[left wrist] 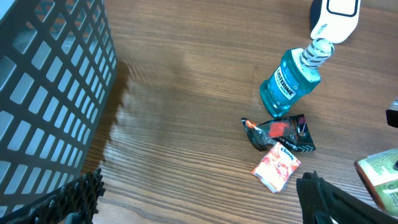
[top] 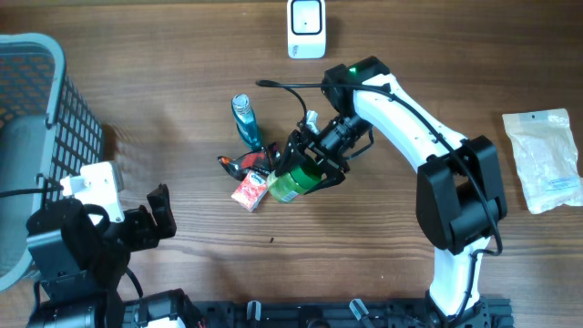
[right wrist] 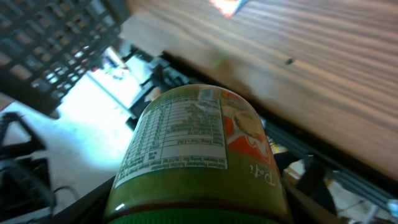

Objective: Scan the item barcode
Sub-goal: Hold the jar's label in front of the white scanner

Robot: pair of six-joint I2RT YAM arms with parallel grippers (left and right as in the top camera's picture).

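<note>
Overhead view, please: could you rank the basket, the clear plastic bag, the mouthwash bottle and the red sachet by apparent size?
1. basket, though the frame cuts it off
2. clear plastic bag
3. mouthwash bottle
4. red sachet

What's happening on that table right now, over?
Right end effector shut on green jar. Left end effector open, empty. White scanner at far edge; mouthwash bottle and packets beside jar.

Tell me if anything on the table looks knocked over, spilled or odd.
The blue plastic mouthwash bottle stands upright beside a crumpled black wrapper, capped, with no spill visible. The right hand holds the green labelled jar at a tilt.
</note>
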